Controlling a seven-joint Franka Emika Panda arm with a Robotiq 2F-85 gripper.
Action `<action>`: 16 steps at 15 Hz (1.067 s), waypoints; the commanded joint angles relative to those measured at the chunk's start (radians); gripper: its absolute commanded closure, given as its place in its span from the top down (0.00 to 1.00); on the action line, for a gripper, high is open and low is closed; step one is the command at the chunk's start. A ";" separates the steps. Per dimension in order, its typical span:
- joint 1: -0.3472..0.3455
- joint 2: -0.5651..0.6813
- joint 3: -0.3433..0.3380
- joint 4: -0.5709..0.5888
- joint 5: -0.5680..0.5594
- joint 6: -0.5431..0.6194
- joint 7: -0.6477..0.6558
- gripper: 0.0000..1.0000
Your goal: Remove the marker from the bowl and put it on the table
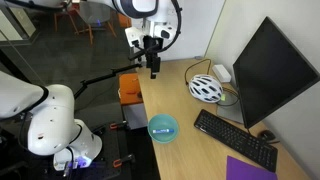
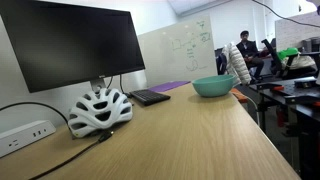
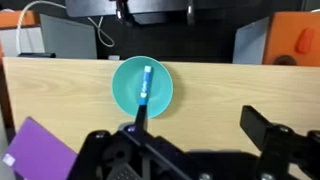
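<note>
Right, my jaws hang wide apart, well above the teal bowl [image 3: 125, 95], where the marker [image 3: 146, 78] lies across its middle. I'd centre over the marker, turn to span its slim width, and descend clear of the rim.

We see an arm [image 1: 50, 118] of bulbous, glossy white links with dark joint seams, off the desk's [image 1: 190, 140] long edge, with a blue glow low on one link. Its end effector [image 1: 153, 66] is black and blocky. A dark cable seems to loop around the wrist link.
</note>
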 commanded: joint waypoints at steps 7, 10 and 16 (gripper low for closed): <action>0.002 0.008 -0.020 -0.023 -0.055 0.066 0.028 1.00; -0.042 0.032 -0.070 -0.110 -0.155 0.243 0.035 1.00; -0.105 0.208 -0.241 -0.219 -0.130 0.505 -0.083 1.00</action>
